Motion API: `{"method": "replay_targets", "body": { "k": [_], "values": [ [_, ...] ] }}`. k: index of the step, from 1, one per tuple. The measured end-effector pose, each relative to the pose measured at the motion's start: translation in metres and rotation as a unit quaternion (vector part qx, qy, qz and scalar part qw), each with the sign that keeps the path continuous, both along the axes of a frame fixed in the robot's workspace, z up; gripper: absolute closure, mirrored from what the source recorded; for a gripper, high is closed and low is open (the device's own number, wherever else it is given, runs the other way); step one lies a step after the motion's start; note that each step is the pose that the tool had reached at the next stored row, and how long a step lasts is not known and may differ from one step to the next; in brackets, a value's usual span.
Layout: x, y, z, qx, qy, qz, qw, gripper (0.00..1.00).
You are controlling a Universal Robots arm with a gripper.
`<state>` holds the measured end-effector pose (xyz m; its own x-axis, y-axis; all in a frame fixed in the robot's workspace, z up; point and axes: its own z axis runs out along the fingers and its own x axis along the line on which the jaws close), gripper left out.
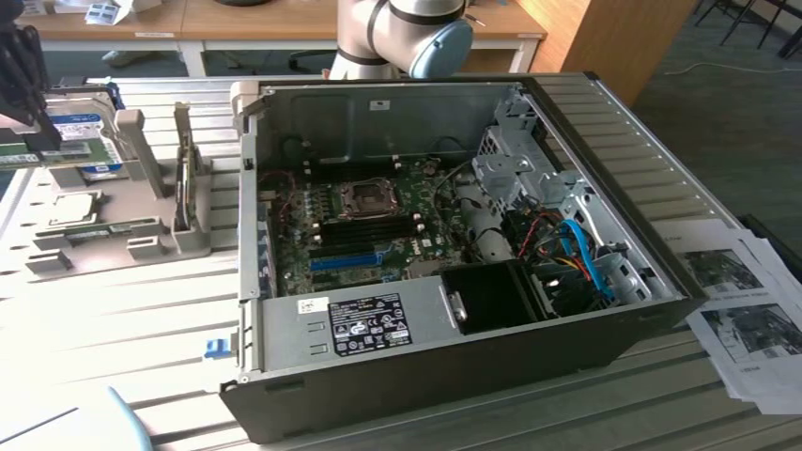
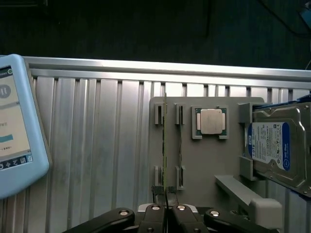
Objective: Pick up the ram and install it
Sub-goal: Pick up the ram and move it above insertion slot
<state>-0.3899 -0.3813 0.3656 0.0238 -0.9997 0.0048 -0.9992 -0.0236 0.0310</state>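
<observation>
The ram (image 2: pixel 165 145) is a thin green board seen edge-on in the wrist view, running away from my fingers over the grey parts fixture (image 2: pixel 204 165). My gripper (image 2: pixel 165 191) is shut on its middle. In the exterior view my gripper (image 1: pixel 38 141) hangs at the far left over the fixture (image 1: pixel 113 235), with the green ram (image 1: pixel 25 157) under it. The open computer case (image 1: pixel 439 357) lies well to the exterior view's right of the gripper. Its motherboard (image 1: pixel 376 235) shows black slots (image 1: pixel 370 225) and a blue slot (image 1: pixel 345 260).
A processor chip (image 2: pixel 211 121) and a hard drive (image 2: pixel 277 145) sit on the fixture beside the ram. A light blue pendant with a screen (image 2: pixel 17 131) lies on the ribbed metal table (image 2: pixel 97 145). Printed papers (image 1: pixel 746 310) lie to the exterior view's right of the case. The arm's base (image 1: pixel 401 38) stands behind the case.
</observation>
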Motion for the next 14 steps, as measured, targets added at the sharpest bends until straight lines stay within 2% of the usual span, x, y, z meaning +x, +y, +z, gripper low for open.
{"method": "replay_targets", "body": {
  "k": [2,8,14],
  "values": [
    [0.000,0.0000,0.0183,-0.0001,0.0000,0.000,1.0000,0.89],
    [0.000,0.0000,0.0238,-0.0002,0.0000,0.000,1.0000,0.89],
    [0.000,0.0000,0.0241,-0.0003,0.0000,0.000,1.0000,0.89]
  ]
}}
